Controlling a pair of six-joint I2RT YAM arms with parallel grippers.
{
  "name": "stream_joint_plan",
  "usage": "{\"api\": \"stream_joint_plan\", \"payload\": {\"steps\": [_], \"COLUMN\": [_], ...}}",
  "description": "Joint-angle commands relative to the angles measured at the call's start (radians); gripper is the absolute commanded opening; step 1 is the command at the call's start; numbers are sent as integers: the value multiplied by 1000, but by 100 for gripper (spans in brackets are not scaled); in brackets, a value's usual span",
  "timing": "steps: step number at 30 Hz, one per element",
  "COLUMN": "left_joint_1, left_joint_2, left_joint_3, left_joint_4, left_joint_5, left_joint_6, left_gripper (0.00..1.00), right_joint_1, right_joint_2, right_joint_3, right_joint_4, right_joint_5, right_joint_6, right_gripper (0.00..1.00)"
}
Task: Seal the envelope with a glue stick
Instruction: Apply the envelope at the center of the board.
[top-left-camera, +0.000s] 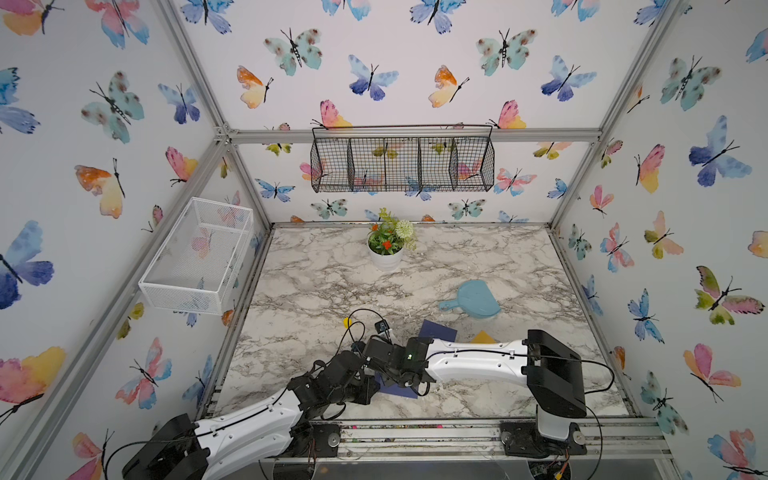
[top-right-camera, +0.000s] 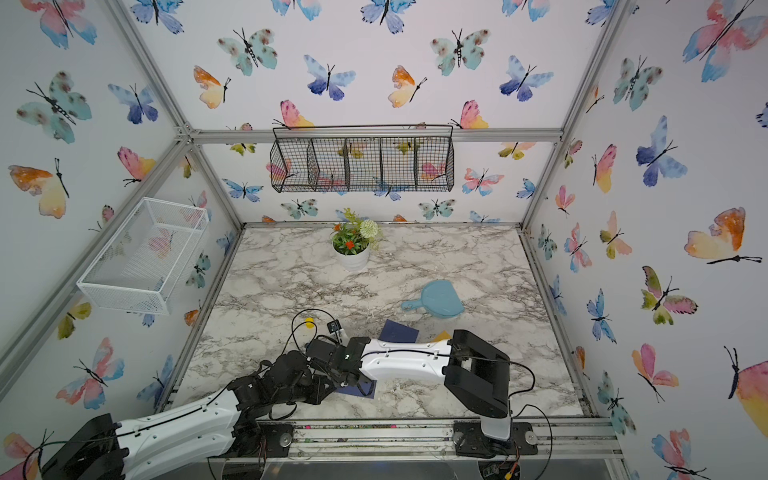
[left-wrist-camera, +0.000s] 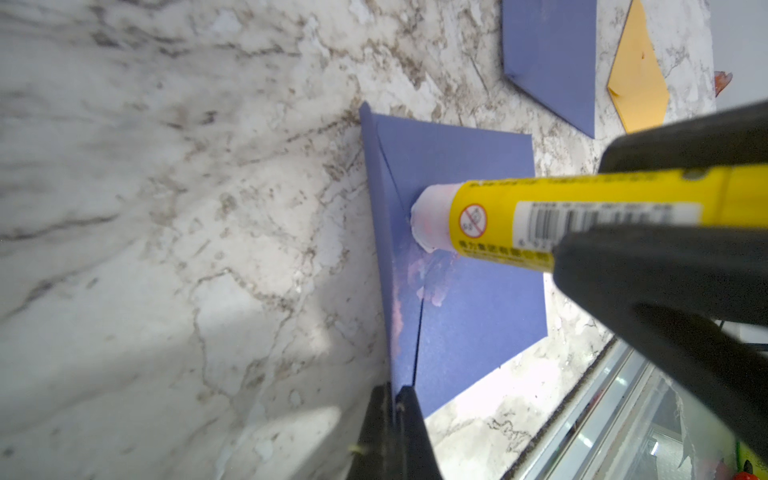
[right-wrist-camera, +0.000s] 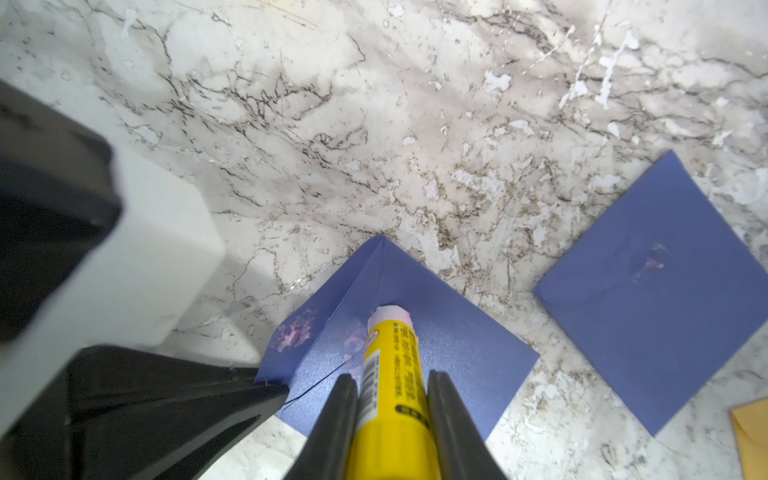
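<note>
A blue envelope (left-wrist-camera: 478, 291) (right-wrist-camera: 457, 345) lies near the table's front edge, mostly under both wrists in both top views (top-left-camera: 397, 390) (top-right-camera: 357, 388). My left gripper (left-wrist-camera: 392, 390) is shut on the edge of its flap (left-wrist-camera: 382, 249), holding the flap up off the body. My right gripper (right-wrist-camera: 392, 376) is shut on the yellow glue stick (right-wrist-camera: 390, 345) (left-wrist-camera: 582, 212). The stick's white tip (left-wrist-camera: 430, 218) presses on the envelope's body beside the flap crease. Pinkish glue smears show on the flap (right-wrist-camera: 293, 332) and the body. A small yellow cap (top-left-camera: 347, 321) lies on the table to the left.
A second blue envelope (top-left-camera: 436, 331) (right-wrist-camera: 656, 291) and a yellow one (top-left-camera: 482, 337) (left-wrist-camera: 638, 75) lie just behind the arms. A light-blue dustpan (top-left-camera: 473, 299) sits further back right, a flower pot (top-left-camera: 386, 249) at the back. Wire baskets (top-left-camera: 403, 164) (top-left-camera: 199, 253) hang on the walls.
</note>
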Motion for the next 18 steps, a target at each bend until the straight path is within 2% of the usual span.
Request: {"api": "stream_joint_plan", "payload": {"steps": [1,9,13,18], "left_joint_1": [8,8,6,7], "left_joint_2": [-9,-9,-7,-6], "left_joint_3": [-11,-11,-11,-8], "left_joint_4": [-35,-34,-33,-39], "left_joint_5": [4,7,6,-5], "left_joint_6": [5,8,8,2], "left_gripper": [0,0,0,0], "right_joint_1": [-16,-35,-36,-49], "right_joint_2": [60,34,22,-68], "right_joint_3": [-50,-109,-112,-119], "right_joint_4": [-5,89,99,145], "right_joint_5": [-102,-185,-187,-157], "right_joint_6": [-34,-45,-49,-61], "right_gripper": [3,3,3,3]}}
